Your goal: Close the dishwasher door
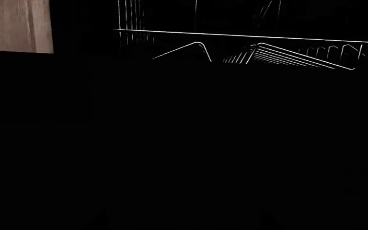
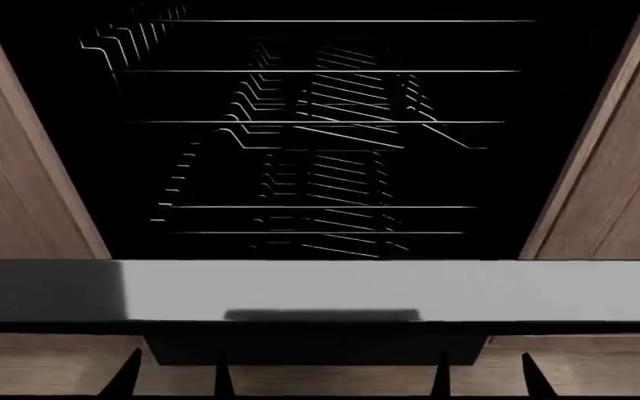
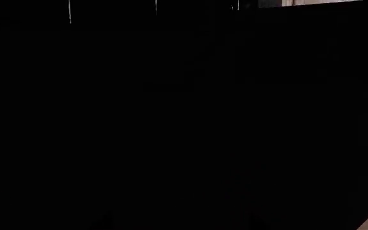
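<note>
Directly below the dark wire racks (image 2: 320, 142), the dishwasher door (image 2: 320, 287) lies open between brown wooden cabinet doors (image 2: 620, 167); neither gripper's state can be told.

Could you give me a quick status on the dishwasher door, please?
Grippers: state cannot be told, wrist views nearly black. Dishwasher door open, seen nearly edge-on, wire racks exposed behind it. Nothing visible in the door's way.

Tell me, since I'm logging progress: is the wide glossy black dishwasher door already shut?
No; the glossy black dishwasher door hangs open, exposing the thin wire racks inside.
</note>
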### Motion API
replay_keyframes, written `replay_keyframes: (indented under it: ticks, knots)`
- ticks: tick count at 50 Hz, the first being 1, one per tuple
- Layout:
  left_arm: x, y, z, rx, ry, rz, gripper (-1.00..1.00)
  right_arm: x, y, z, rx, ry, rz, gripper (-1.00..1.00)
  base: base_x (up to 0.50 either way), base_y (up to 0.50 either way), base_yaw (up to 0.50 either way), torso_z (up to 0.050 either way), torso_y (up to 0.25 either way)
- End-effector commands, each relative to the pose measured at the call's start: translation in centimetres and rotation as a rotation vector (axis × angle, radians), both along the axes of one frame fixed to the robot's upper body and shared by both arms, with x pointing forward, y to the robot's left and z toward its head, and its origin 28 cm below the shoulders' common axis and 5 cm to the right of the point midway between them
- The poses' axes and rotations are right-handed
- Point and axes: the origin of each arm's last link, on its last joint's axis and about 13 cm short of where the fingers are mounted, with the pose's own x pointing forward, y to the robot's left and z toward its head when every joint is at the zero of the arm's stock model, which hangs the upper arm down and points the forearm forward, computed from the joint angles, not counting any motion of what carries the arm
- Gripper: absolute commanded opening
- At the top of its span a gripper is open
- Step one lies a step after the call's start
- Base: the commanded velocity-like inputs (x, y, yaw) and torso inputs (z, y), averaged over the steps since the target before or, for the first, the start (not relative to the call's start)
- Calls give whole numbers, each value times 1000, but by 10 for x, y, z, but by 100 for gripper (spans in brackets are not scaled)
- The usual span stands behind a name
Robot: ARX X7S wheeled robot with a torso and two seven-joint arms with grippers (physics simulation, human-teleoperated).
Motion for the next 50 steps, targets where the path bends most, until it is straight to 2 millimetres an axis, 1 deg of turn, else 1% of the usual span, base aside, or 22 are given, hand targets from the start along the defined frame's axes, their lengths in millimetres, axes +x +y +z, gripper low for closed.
replay_keyframes:
  ticks: [1,19,28,37,42,50]
  knots:
    - [0,0,0,0,1,0,100,0,0,0,5,-1,-3,100,0,0,0,0,0]
    - [1,-1,-1,16,5,-8,100,1,1,-1,-8,11,2,100,0,0,0,0,0]
    - [4,-2,-1,39,12,-21,100,6,1,-2,-19,24,11,100,0,0,0,0,0]
    - [12,-4,2,63,19,-40,100,20,4,0,-36,38,26,100,0,0,0,0,0]
    - [19,-7,5,69,18,-45,100,29,8,6,-30,33,41,100,0,0,0,0,0]
    - [33,-10,19,82,-7,-62,100,45,12,19,-31,23,53,100,2,0,1,0,0]
